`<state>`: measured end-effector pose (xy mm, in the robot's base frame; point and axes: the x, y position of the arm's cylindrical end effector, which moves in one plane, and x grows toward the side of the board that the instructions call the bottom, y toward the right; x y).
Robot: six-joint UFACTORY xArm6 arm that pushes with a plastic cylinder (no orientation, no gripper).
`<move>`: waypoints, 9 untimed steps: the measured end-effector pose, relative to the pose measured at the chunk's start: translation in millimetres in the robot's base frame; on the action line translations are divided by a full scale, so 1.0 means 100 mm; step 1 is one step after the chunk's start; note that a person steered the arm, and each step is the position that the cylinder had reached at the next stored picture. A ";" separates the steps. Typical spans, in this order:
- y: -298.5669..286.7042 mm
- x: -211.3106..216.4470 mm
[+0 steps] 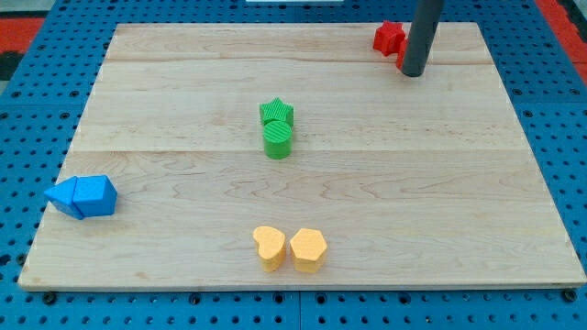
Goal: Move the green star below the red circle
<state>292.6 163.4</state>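
Note:
The green star [276, 112] lies near the board's middle, touching the green cylinder [278, 140] just below it. My tip [413, 73] is at the view's top right, far from the green star. A red block with a jagged outline [388, 37] sits just left of the rod. A sliver of another red block [401, 60] shows at the rod's left edge. The rod hides the rest of it, so I cannot make out its shape. No red circle shows clearly.
Two blue blocks [83, 196] touch each other at the board's left edge. A yellow heart [270, 247] and a yellow hexagon [308, 249] sit side by side near the bottom edge. The wooden board [440, 202] rests on a blue pegboard.

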 end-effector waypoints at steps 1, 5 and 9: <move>-0.09 0.01; -1.97 1.82; -1.48 0.77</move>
<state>369.4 15.8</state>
